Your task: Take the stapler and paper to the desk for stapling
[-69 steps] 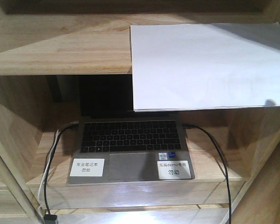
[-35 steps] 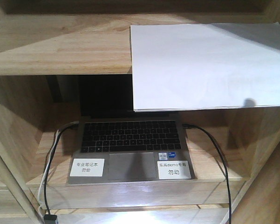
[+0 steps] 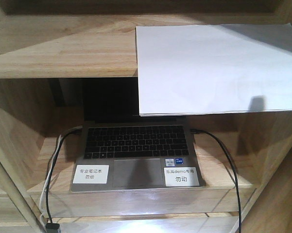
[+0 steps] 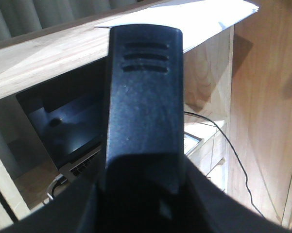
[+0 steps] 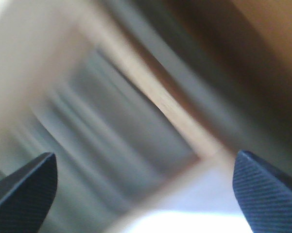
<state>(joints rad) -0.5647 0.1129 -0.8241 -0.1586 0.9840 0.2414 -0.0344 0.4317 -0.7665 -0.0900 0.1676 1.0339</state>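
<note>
The paper (image 3: 214, 68) is a white sheet lying on the upper shelf board, with its front edge overhanging the board. It also shows in the left wrist view (image 4: 184, 19) and, blurred, low in the right wrist view (image 5: 209, 208). My left gripper (image 4: 143, 194) is shut on the black stapler (image 4: 143, 107), which stands up in front of the camera with three grooves near its tip. My right gripper (image 5: 146, 189) is open, fingertips (image 5: 267, 189) wide apart, still away from the paper's edge. Neither gripper shows in the front view. The desk is out of view.
A light wooden shelf unit (image 3: 63, 48) fills the front view. An open laptop (image 3: 136, 150) with two white labels sits on the lower shelf under the paper. Black cables (image 3: 228, 165) and a white cable (image 3: 51, 179) hang at its sides.
A small shadow on the paper's lower right edge has moved left and grown. The paper and laptop have not moved.
</note>
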